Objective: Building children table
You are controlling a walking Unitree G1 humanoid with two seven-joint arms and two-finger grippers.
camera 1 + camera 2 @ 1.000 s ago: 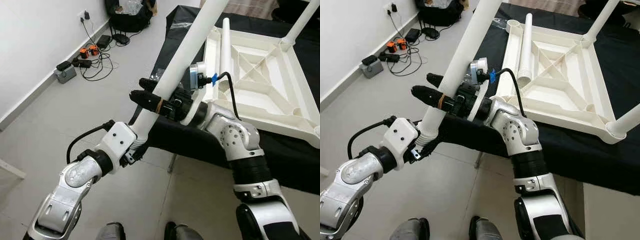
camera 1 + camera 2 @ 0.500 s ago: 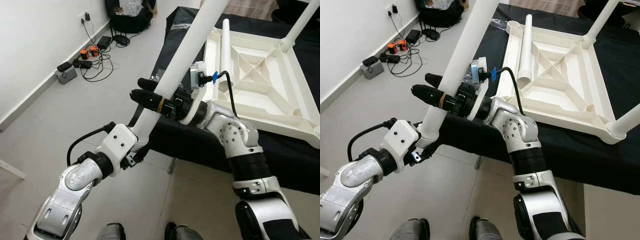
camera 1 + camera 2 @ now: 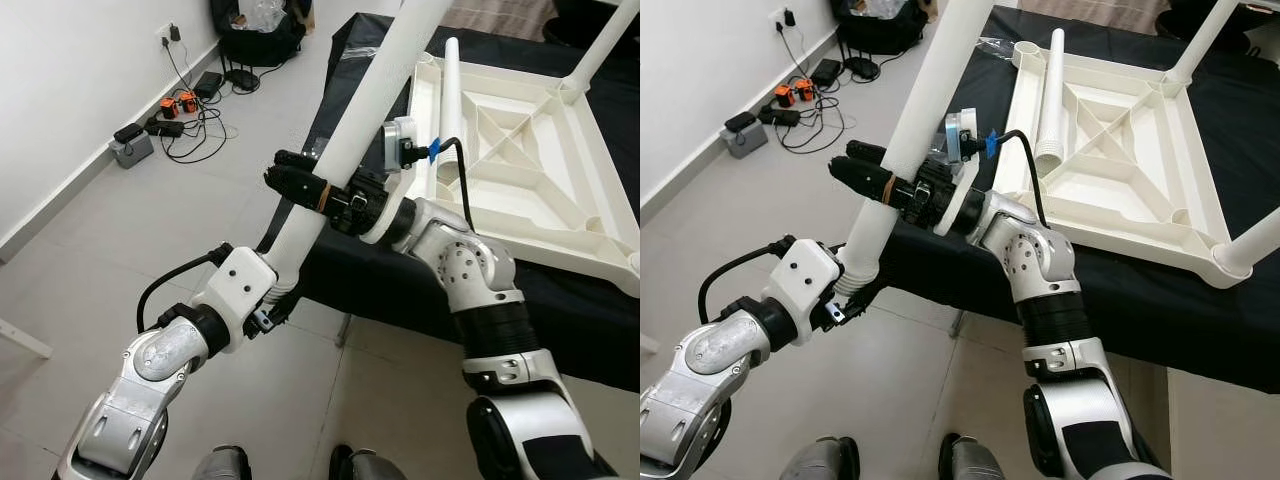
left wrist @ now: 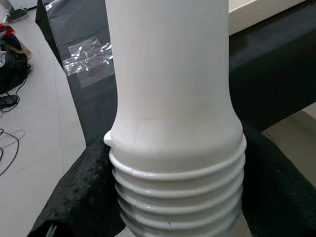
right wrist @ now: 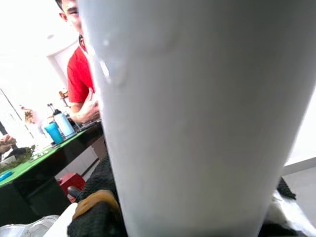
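While both grippers clamp the table leg (image 3: 360, 110), it slants toward the tabletop (image 3: 540, 180).
Left gripper (image 3: 272, 296) grips the threaded end; right gripper (image 3: 300, 185) grips mid-shaft, nearer the tabletop.

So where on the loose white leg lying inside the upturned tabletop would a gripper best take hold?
Mid-shaft of the loose leg, coming from above: it lies flat in the tabletop, round and slim, its wider open end toward the robot; the ribs beside it make a side approach awkward.

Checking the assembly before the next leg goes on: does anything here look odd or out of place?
Nothing looks damaged. One loose white leg lies inside the upturned tabletop rather than standing in a corner socket. The leg in hand is gripped by both the left gripper, at its threaded end, and the right gripper.
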